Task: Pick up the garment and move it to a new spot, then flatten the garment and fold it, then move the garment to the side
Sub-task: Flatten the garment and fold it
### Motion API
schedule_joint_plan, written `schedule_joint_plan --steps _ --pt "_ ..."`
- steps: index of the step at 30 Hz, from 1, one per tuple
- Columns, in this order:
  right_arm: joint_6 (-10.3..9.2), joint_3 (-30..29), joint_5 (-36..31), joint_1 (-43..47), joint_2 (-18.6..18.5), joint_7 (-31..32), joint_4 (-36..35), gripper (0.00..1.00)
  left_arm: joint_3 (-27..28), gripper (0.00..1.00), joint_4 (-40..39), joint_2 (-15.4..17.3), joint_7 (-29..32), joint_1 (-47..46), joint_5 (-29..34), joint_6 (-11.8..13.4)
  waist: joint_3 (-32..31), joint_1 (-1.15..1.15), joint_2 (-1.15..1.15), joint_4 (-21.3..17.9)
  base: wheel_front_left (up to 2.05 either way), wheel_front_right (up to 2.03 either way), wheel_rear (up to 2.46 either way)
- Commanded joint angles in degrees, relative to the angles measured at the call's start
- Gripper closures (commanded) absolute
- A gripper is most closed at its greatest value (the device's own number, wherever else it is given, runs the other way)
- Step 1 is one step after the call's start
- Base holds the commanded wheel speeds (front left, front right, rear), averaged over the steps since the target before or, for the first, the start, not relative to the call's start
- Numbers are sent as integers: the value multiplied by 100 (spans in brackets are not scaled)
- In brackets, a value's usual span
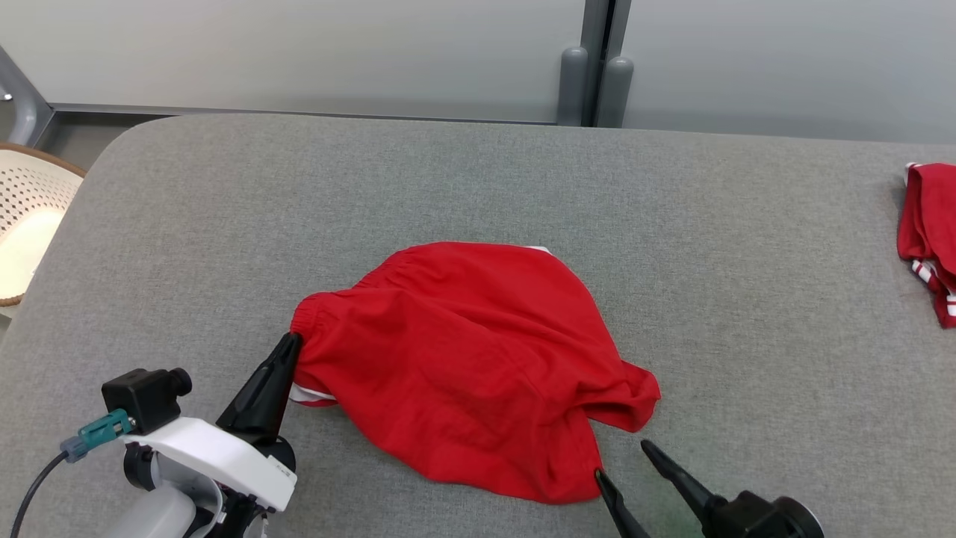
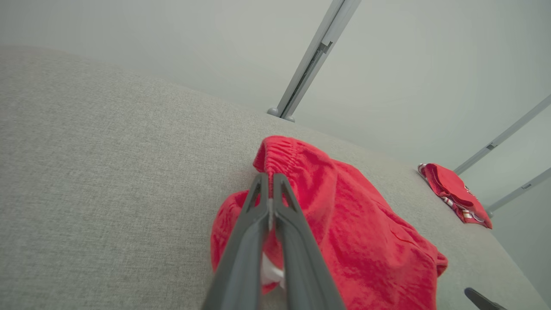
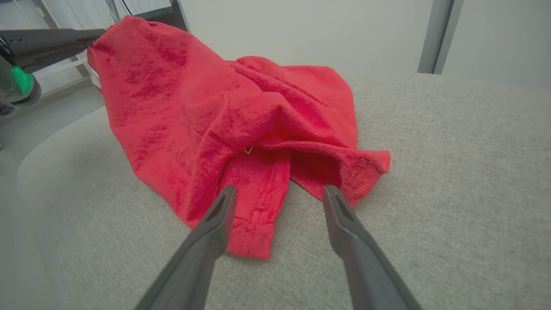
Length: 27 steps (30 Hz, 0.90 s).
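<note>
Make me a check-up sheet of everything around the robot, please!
Surface: grey cloth-covered table, rounded corner at far left.
Job's things: red shorts, crumpled mid-table, not flattened or folded yet.
Clutter: striped garment, red with white stripes, at the table's right edge.
Grippers: left gripper shut on the shorts' waistband; right gripper open at the shorts' near hem.
Cables: black cable running from a teal plug on the left wrist.
Surroundings: pale basket beyond the table's left side; pale wall with grey posts behind.
</note>
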Motion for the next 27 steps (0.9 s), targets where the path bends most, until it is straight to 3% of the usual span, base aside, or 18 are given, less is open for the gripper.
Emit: schedule_joint_plan --steps 1,5,11,14,15,16,17,21,27 --pt "-10 229 119 92 -185 -5 -12 0 47 100 5 1 -4 77 59 -35 -14 0 0 17 0 0 0" --pt "-12 581 273 -30 -523 -5 89 0 133 100 2 -12 -4 107 101 -77 -2 0 0 -17 0 0 0" --pt "-10 931 950 -425 -389 -5 506 0 213 100 47 -90 -4 137 113 -142 73 0 0 -78 0 0 0" --pt "-10 1418 1273 -738 -372 -5 855 0 179 100 111 -109 -4 52 146 -186 109 0 0 -87 0 0 0" --pt "-9 1545 1376 -857 -355 -5 948 6 168 100 137 -118 -4 20 153 -196 114 0 0 -92 0 0 0" --pt "-8 1697 1458 -968 -353 -5 1015 69 153 100 168 -125 -4 -9 162 -211 121 0 0 -96 0 0 0" --pt "-8 1794 1533 -1057 -358 -5 1069 100 136 100 201 -133 -3 -35 187 -215 124 0 0 -99 0 0 0" --pt "-8 1566 1759 -1230 -413 -5 849 100 91 100 275 -145 -3 -81 228 -271 98 0 0 -164 0 0 0" --pt "-8 122 1927 -760 -609 -5 -245 100 23 100 -252 125 58 -13 336 -359 -23 0 0 -391 0 0 0"
